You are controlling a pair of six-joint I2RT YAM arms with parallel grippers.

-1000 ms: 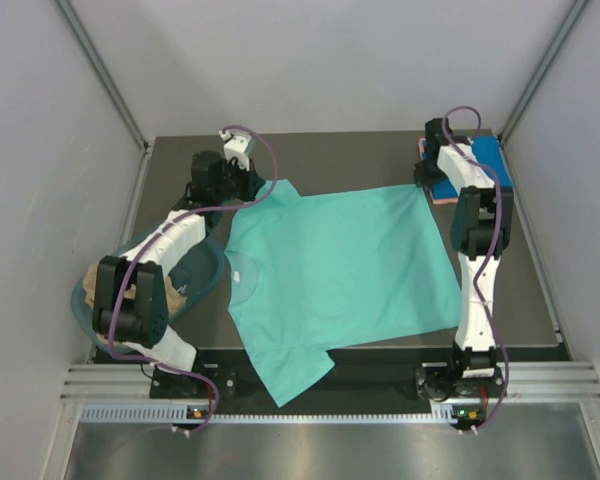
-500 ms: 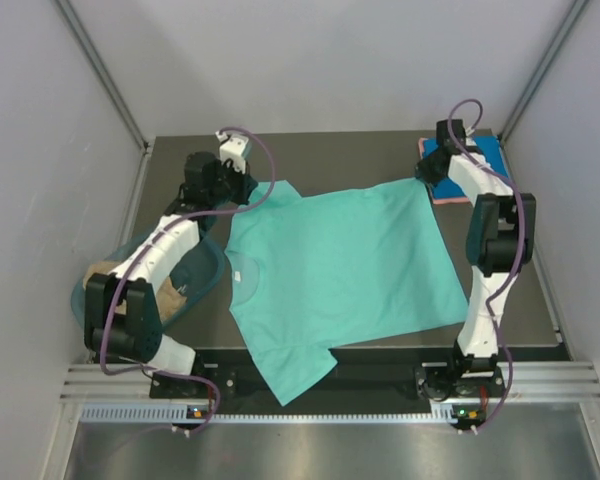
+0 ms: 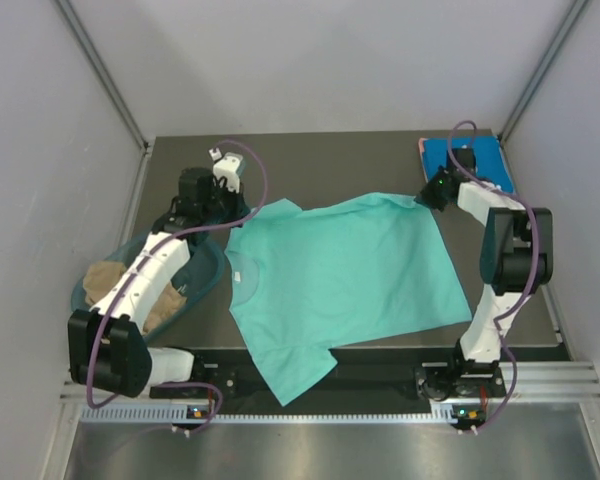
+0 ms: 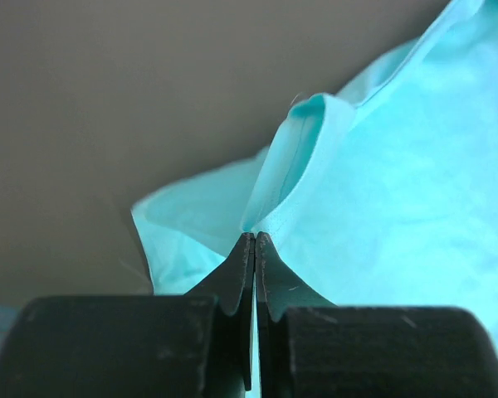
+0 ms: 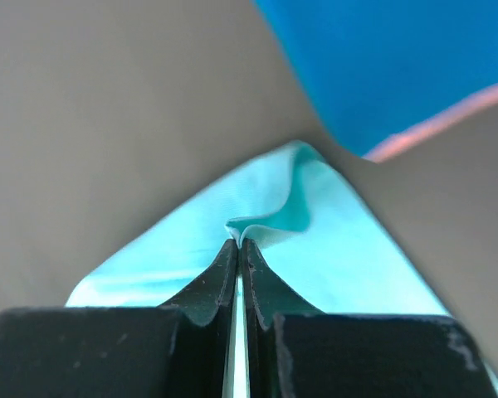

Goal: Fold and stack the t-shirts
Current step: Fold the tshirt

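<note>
Teal-green t-shirt (image 3: 340, 280) lies spread on the table (image 3: 330, 160), one sleeve reaching over the near edge and the collar toward my left. To its left, the tub (image 3: 215, 270) holds a tan t-shirt (image 3: 105, 280). Along the far edge I see the left gripper (image 4: 255, 240) pinching the far sleeve and the right gripper (image 5: 239, 245) pinching the far hem corner, with cloth peaking up into each. Beyond that, in the far right corner, a blue t-shirt (image 5: 382, 58) lies on a pink t-shirt (image 5: 448, 124).
</note>
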